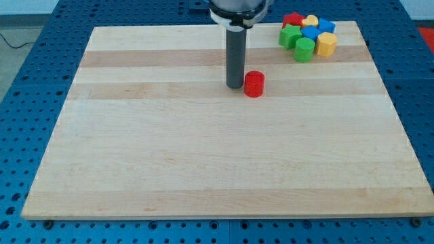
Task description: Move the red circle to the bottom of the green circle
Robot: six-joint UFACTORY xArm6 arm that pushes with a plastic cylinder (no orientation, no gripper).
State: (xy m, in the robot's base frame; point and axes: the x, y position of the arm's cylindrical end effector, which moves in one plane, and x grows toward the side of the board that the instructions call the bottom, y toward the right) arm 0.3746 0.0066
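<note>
The red circle (253, 84) is a short red cylinder standing on the wooden board, a little above the middle. My tip (234, 86) is the lower end of a dark rod; it stands just to the left of the red circle, almost touching it. The green circle (304, 49) is a green cylinder at the lower edge of a cluster of blocks near the view's top right. It lies up and to the right of the red circle, well apart from it.
The cluster holds a red block (292, 19), a yellow block (310, 21), two blue blocks (326, 26) (310, 32), a green block (289, 36) and a yellow hexagon-like block (327, 43). The wooden board (203, 163) lies on a blue perforated table.
</note>
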